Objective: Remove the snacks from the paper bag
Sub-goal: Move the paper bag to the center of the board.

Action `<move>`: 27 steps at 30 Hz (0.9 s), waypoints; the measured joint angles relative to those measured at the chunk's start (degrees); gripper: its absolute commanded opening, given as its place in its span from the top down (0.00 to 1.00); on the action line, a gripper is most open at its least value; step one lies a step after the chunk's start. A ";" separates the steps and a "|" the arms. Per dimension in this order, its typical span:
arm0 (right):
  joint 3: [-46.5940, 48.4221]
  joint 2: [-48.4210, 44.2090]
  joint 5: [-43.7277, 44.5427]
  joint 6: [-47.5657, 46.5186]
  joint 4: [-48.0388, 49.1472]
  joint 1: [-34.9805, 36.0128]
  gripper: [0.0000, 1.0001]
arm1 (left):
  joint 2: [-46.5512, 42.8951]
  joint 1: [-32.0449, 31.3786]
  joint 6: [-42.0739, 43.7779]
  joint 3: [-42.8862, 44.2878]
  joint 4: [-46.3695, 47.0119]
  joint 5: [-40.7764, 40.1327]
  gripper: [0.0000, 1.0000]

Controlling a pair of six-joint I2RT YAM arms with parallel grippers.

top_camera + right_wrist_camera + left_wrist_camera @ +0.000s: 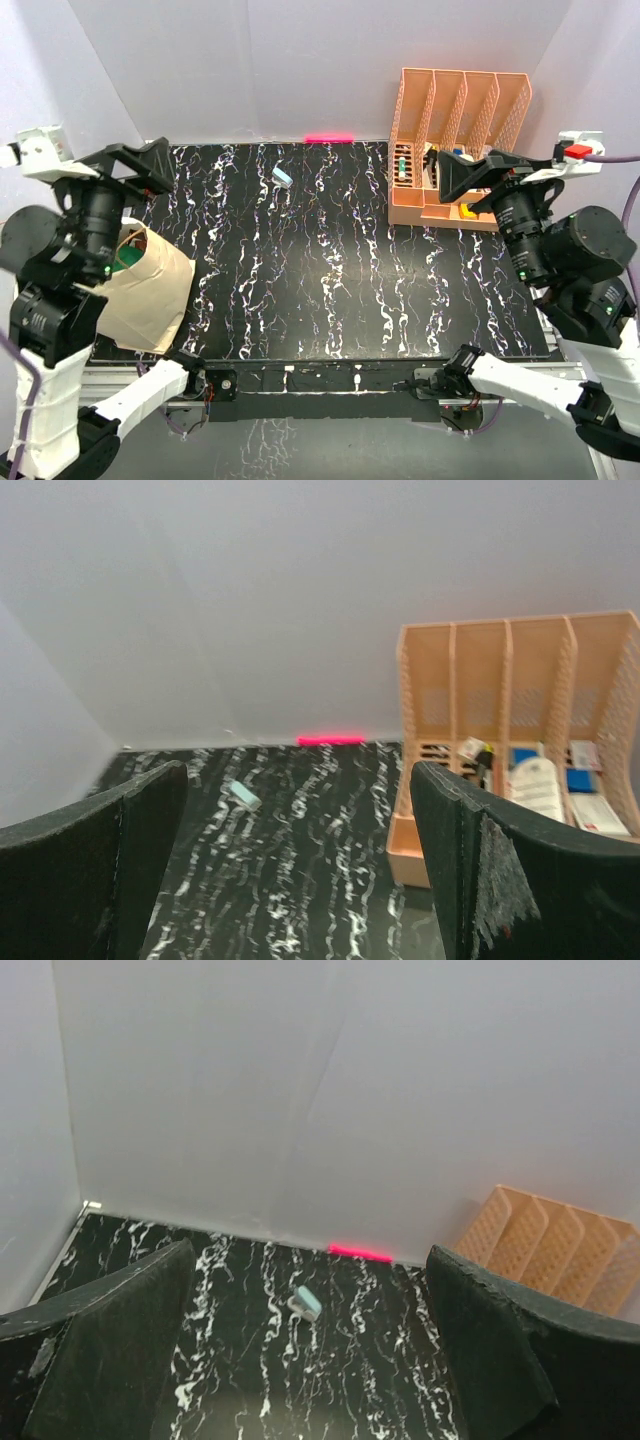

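Observation:
The tan paper bag (150,290) stands upright at the left of the black marbled table, partly under my left arm. A bit of dark green, likely one of the snacks (128,259), shows in its mouth; the rest of its contents is hidden. My left gripper (148,166) hangs above and behind the bag, open and pointing at the back wall, with nothing between its fingers (110,1350). My right gripper (456,174) is raised on the right in front of the rack, also open and holding nothing; its dark fingers (480,870) frame the table.
An orange divided rack (462,110) with small bottles and white boxes stands at the back right, also in the right wrist view (520,680). A tiny light-blue block (283,177) lies near the back wall. A pink strip (329,137) marks the wall's foot.

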 measured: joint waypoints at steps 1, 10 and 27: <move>-1.14 -0.22 -0.61 0.46 -0.35 -2.23 0.02 | 0.72 1.27 -0.39 -0.52 0.04 0.33 0.02; -10.08 -0.42 -8.09 5.66 -4.70 -21.14 0.02 | 6.19 12.68 -4.13 -2.75 -0.33 8.94 0.02; -19.39 -1.90 -26.08 13.00 -9.90 -36.76 0.02 | 7.23 22.56 -6.62 -1.18 -4.13 24.28 0.02</move>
